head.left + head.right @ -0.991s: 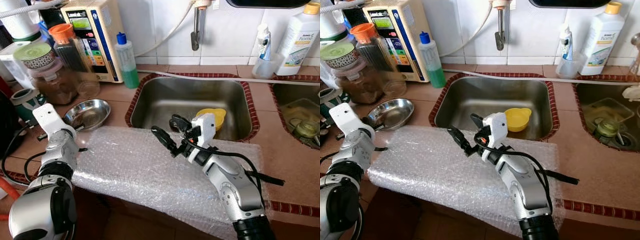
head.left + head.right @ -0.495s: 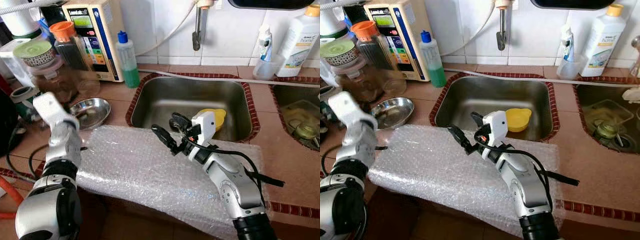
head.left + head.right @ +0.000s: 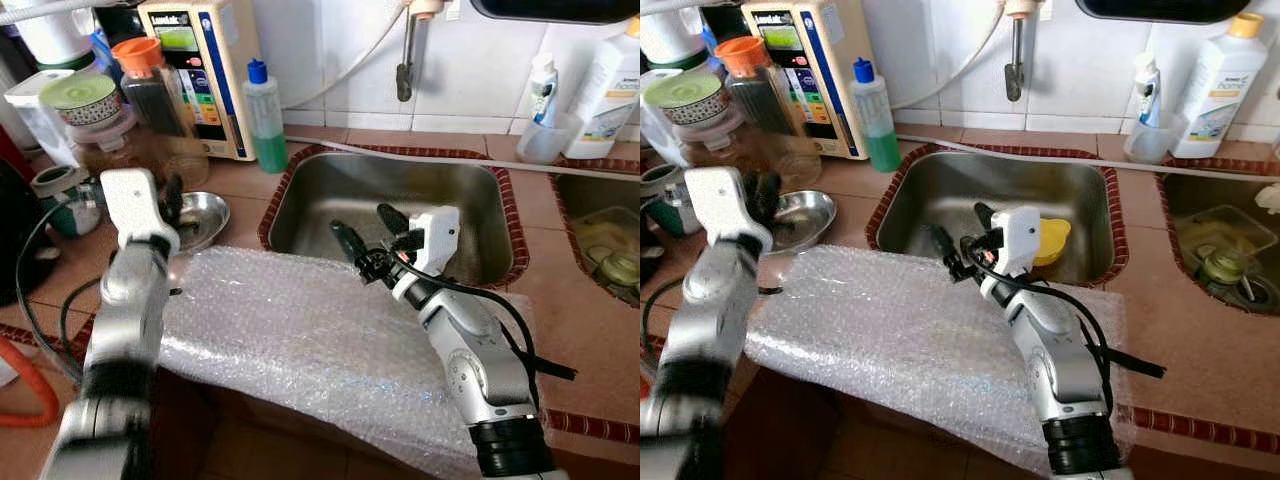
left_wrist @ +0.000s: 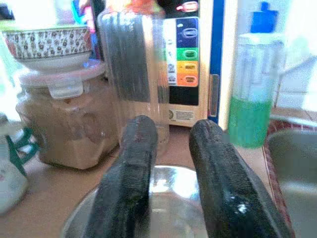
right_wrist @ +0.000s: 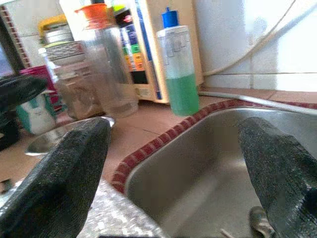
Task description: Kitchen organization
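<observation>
The left gripper [image 4: 168, 173] hangs over a steel bowl [image 3: 200, 215] at the counter's 9 o'clock, fingers narrowly parted, gripping nothing; its wrist camera catches the brown-filled jar [image 4: 69, 124] close behind. The right gripper [image 3: 368, 235] hovers wide open and empty over the sink's [image 3: 330, 190] near edge, above bubble wrap [image 3: 300, 335]. A yellow cup [image 3: 1055, 240] sits in the sink.
</observation>
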You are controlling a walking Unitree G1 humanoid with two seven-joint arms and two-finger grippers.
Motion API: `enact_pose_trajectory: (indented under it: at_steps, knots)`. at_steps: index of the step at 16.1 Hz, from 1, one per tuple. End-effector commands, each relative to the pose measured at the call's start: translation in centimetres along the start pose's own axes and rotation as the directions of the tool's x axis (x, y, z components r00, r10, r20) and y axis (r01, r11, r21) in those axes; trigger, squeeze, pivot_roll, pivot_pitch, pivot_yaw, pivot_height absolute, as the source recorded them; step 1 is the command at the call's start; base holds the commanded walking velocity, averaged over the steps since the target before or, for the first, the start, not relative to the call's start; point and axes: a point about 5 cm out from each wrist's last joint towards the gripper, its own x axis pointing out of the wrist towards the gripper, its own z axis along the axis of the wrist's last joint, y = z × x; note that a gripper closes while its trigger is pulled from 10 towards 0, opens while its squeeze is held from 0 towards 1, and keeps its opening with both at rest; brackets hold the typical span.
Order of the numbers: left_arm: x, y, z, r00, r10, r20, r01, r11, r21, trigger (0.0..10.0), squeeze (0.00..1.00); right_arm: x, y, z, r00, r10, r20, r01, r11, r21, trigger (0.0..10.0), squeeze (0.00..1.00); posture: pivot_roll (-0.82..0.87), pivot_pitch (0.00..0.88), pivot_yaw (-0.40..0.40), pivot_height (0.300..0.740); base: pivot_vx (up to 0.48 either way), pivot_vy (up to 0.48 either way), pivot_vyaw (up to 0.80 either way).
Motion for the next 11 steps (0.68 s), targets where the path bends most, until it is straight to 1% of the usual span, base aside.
enact_pose_trajectory:
  at_steps: [1, 2, 3, 5, 6, 7, 8, 9, 11]
  knots:
    - [-0.8, -0.3, -0.2, 1.000, -0.004, -0.017, 0.004, 0.999, 0.034, 10.0, 1.00, 0.4, 0.0, 0.6, 0.999, -0.021, 0.028, 0.021, 1.000, -0.009, 10.0, 0.91, 0.05, 0.030, 0.100, 0.740, 0.000, 0.000, 0.00]
    - [-1.5, -0.8, -0.3, 1.000, -0.031, -0.001, 0.031, 0.999, 0.042, 10.0, 1.00, 0.4, 0.0, 0.6, 0.999, -0.031, 0.032, 0.031, 1.000, -0.006, 10.0, 0.91, 0.05, 0.031, 0.097, 0.740, 0.000, 0.000, 0.00]
    - [-2.6, -2.0, -0.7, 0.999, -0.046, -0.001, 0.046, 0.999, 0.023, 10.0, 1.00, 0.5, -0.1, 0.5, 0.999, -0.045, 0.020, 0.046, 0.999, -0.007, 10.0, 0.91, 0.05, 0.032, 0.096, 0.740, 0.000, 0.000, -0.47]
    - [-3.4, -2.9, -1.0, 0.999, -0.051, -0.004, 0.051, 0.999, 0.015, 10.0, 1.00, 0.5, -0.1, 0.4, 0.999, -0.050, 0.018, 0.050, 0.999, -0.009, 10.0, 0.90, 0.05, 0.032, 0.097, 0.740, 0.000, 0.000, -0.80]
    - [-3.8, -3.2, -1.2, 0.999, -0.031, -0.007, 0.031, 0.999, 0.009, 10.0, 1.00, 0.4, -0.2, 0.5, 0.998, -0.054, 0.020, 0.054, 0.998, -0.013, 10.0, 0.87, 0.05, 0.032, 0.097, 0.740, 0.000, 0.000, -0.80]
    - [-4.2, -3.3, -1.3, 1.000, -0.004, -0.022, 0.004, 1.000, -0.005, 10.0, 1.00, 0.4, -0.3, 0.5, 0.998, -0.058, 0.021, 0.058, 0.998, -0.015, 10.0, 0.88, 0.04, 0.035, 0.102, 0.740, 0.000, 0.000, -0.80]
    - [-4.4, -3.4, -1.5, 0.999, 0.019, -0.035, -0.019, 1.000, -0.021, 10.0, 1.00, 0.3, -0.4, 0.5, 0.998, -0.064, 0.022, 0.065, 0.998, -0.011, 10.0, 0.87, 0.04, 0.035, 0.102, 0.740, 0.000, 0.000, -0.80]
    - [-4.6, -3.6, -1.4, 0.999, 0.027, -0.044, -0.027, 1.000, -0.014, 10.0, 1.00, 0.2, -0.4, 0.5, 0.997, -0.067, 0.026, 0.067, 0.998, -0.012, 10.0, 0.87, 0.04, 0.037, 0.102, 0.740, 0.000, 0.000, 0.00]
    - [-4.3, -3.5, -1.3, 0.999, 0.025, -0.041, -0.025, 1.000, -0.008, 10.0, 1.00, 0.2, -0.2, 0.5, 0.998, -0.062, 0.025, 0.062, 0.998, -0.014, 10.0, 0.87, 0.04, 0.036, 0.102, 0.740, 0.000, 0.000, 0.00]
